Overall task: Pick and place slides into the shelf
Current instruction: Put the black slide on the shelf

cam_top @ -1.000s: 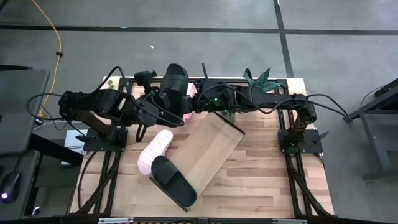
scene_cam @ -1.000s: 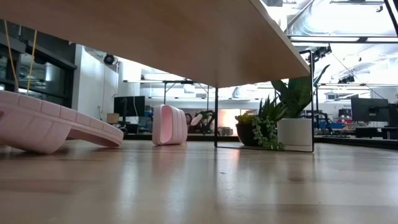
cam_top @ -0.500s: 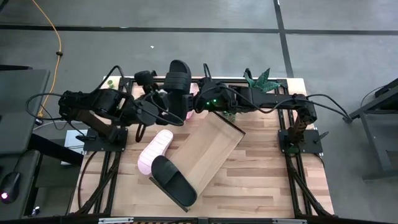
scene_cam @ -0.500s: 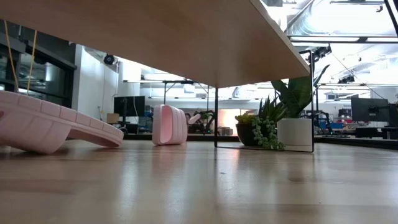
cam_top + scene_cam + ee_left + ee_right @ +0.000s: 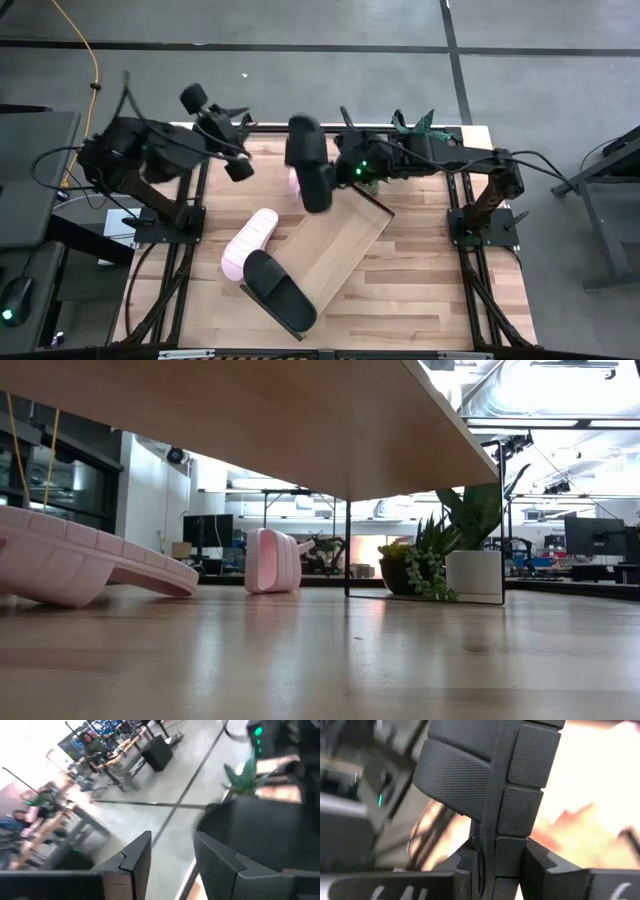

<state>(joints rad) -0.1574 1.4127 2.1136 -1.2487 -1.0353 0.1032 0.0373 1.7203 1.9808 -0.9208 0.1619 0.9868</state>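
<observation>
Now letting go: left gripper (image 5: 238, 168) pulled back from the matte black wide-strap slide sandal (image 5: 309, 163), jaws apart and empty. Clamping that sandal in the right gripper (image 5: 336, 170) above the light-wood, black-framed shelf (image 5: 345, 240). Next, probably lowering it onto that board.

Right gripper (image 5: 335, 172) holds black slide (image 5: 310, 163) above shelf (image 5: 340, 243).

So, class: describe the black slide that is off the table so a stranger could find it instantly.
Start at the shelf, the light-wood board lying diagonally on the table. Above its far end, the right tool grips a black slide. The other black slide lies flat near the front edge.
</observation>
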